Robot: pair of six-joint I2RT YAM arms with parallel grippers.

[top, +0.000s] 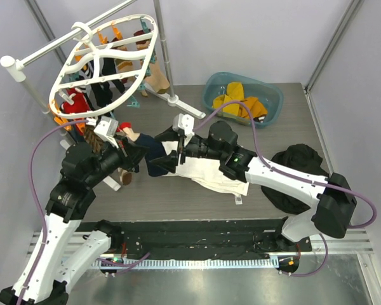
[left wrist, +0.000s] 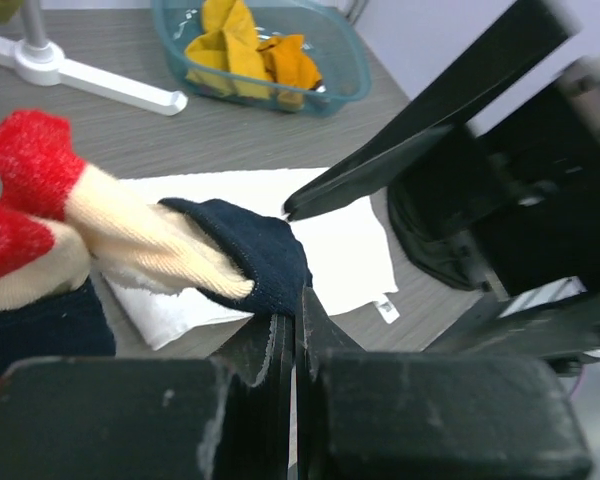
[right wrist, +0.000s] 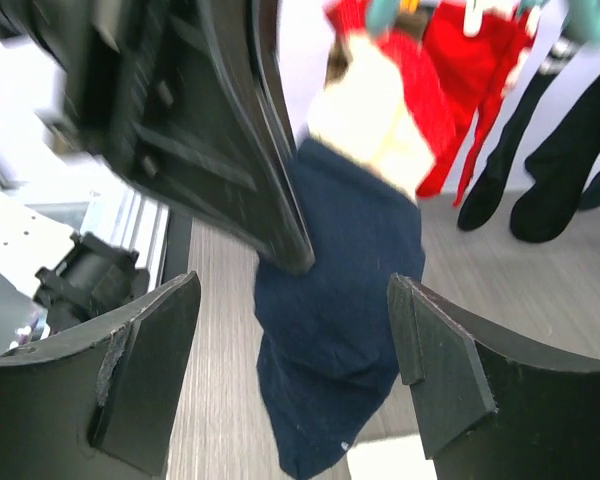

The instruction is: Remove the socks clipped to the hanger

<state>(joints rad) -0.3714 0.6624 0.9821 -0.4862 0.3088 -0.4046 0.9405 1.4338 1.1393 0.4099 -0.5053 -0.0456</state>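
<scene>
The white oval hanger (top: 105, 63) hangs at the back left with red (top: 76, 101), black (top: 101, 92) and tan socks (top: 155, 76) clipped under it. My left gripper (top: 141, 151) is shut on the edge of a navy, cream and red sock (top: 153, 152), seen pinched in the left wrist view (left wrist: 270, 260). My right gripper (top: 169, 162) is open, its fingers either side of the sock's hanging navy part (right wrist: 330, 350) without touching. The sock's red top reaches a teal clip (right wrist: 380, 15).
A teal basket (top: 274, 95) with yellow socks stands at the back right. A white cloth (top: 209, 173) lies under the grippers, and a black garment heap (top: 298, 171) lies to the right. The white stand's foot (top: 178, 100) is behind the grippers.
</scene>
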